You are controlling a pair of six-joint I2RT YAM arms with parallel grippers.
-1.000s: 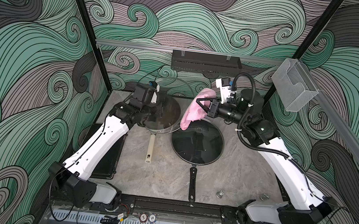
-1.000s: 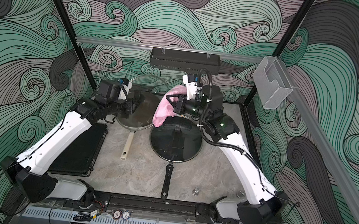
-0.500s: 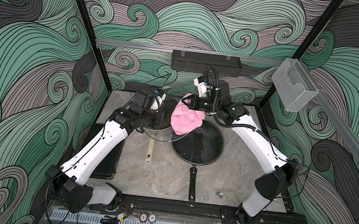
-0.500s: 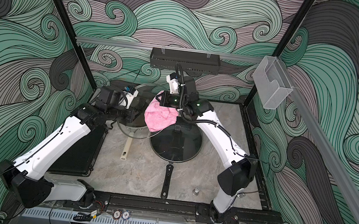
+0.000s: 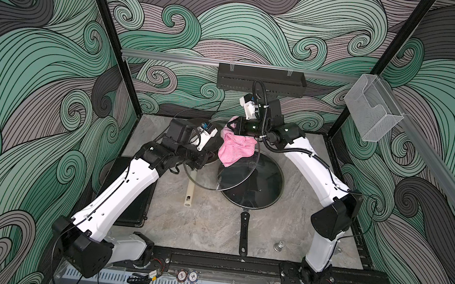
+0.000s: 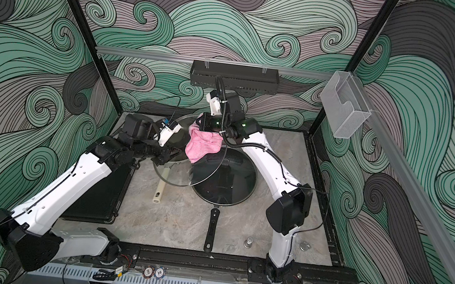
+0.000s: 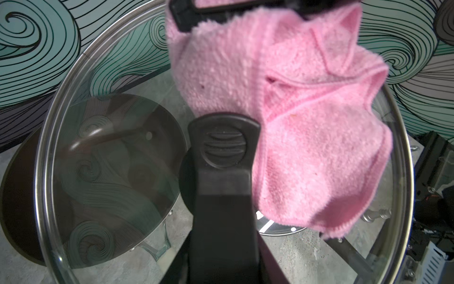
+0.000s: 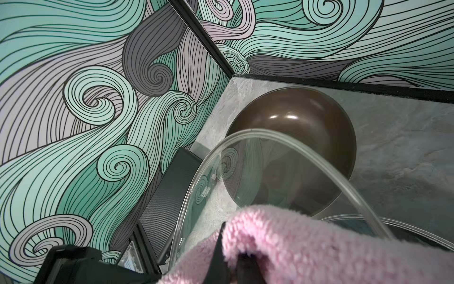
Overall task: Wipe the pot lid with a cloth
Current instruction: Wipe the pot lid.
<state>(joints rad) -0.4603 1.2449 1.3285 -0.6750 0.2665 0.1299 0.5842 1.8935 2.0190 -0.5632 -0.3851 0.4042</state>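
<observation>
The pot lid (image 5: 235, 178) is round clear glass with a steel rim and a black handle (image 7: 223, 147). It hangs tilted above the table (image 5: 211, 222), and in both top views it partly overlaps the black pan. My left gripper (image 5: 207, 158) (image 7: 224, 258) is shut on the lid's handle. The pink cloth (image 5: 234, 149) (image 6: 202, 145) drapes over the far part of the lid (image 7: 110, 159), beside the handle. My right gripper (image 5: 229, 125) (image 8: 233, 260) is shut on the cloth's upper edge (image 8: 319, 246); its fingertips are buried in the fabric.
Under the lid sits a brown pot (image 8: 294, 118) with a beige handle (image 5: 189, 195). A black pan with its own glass lid (image 5: 258, 193) stands at the centre, its handle (image 5: 243, 232) pointing to the front. A black tray (image 5: 138, 196) lies left, and a small metal knob (image 5: 280, 246) front right.
My right arm swung left and laid the hanging cloth on the lid. My left arm moved the lid sideways and slightly down and tilted it toward the black pan.
</observation>
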